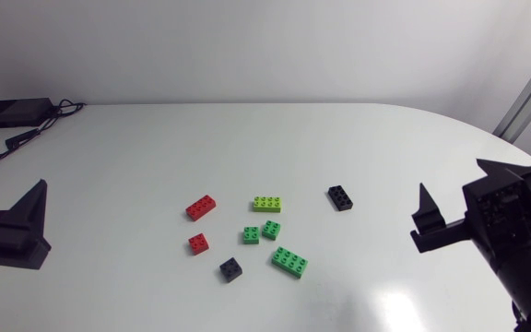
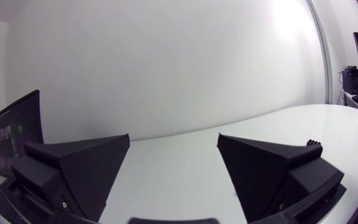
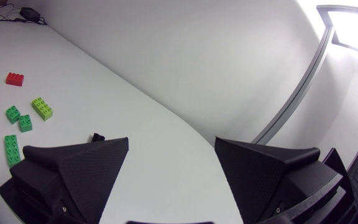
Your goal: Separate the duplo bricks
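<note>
Several duplo bricks lie loose in the middle of the table. There is a red brick point(image 1: 201, 207), a lime brick point(image 1: 266, 204) and a black brick point(image 1: 340, 197). In front of them are a small red brick point(image 1: 198, 243), two small green bricks point(image 1: 251, 235) point(image 1: 270, 230) close side by side, a longer green brick point(image 1: 289, 263) and a small black brick point(image 1: 230, 268). My left gripper point(image 2: 173, 155) is open at the table's left edge, far from the bricks. My right gripper point(image 1: 452, 189) is open to the right of the black brick, holding nothing.
A black box point(image 1: 12, 112) with cables lies at the table's far left corner. In the right wrist view the bricks lie well off to one side of the gripper point(image 3: 171, 155); the black brick point(image 3: 97, 137) peeks out behind one finger.
</note>
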You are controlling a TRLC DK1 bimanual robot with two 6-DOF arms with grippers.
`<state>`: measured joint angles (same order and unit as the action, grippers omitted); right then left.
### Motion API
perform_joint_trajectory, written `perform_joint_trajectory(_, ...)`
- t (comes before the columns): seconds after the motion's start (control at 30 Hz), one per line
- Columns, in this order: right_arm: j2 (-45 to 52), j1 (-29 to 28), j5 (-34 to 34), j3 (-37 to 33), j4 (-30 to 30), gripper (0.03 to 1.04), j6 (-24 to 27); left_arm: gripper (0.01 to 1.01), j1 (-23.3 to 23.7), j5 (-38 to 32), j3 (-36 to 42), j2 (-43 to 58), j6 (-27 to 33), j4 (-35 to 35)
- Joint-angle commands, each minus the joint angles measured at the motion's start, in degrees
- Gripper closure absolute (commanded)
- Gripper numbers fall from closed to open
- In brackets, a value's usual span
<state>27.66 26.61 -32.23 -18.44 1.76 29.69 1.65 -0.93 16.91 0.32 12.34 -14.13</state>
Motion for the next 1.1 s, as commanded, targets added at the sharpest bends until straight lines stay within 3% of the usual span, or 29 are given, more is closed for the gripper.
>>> perform_joint_trajectory(0.0, -3.4, -0.1, -0.9, 3.2, 0.9, 0.07, 1.9, 0.044, -0.7, -0.4, -1.6, -1.0, -1.0, 0.2)
perform_joint_trajectory(0.63, -19.6, 1.3, 2.3, 15.5, 3.3, 0.07, 6.0, 0.044, -4.3, -0.5, -4.5, -1.0, -0.9, -0.3)
perform_joint_trajectory(0.73, -21.3, 1.6, 2.8, 16.5, 2.9, 0.07, 7.0, 0.044, -4.6, -0.5, -4.5, -1.0, -1.0, -0.3)
perform_joint_trajectory(0.83, -22.4, 1.6, 3.0, 18.6, 3.6, 0.07, 11.2, 0.044, -4.6, -0.5, -4.9, -1.0, -1.0, -0.3)
perform_joint_trajectory(1.07, -22.4, 1.6, 3.0, 18.8, 2.5, 0.07, 11.4, 0.044, -4.7, -0.7, -5.6, -1.1, -1.0, -0.3)
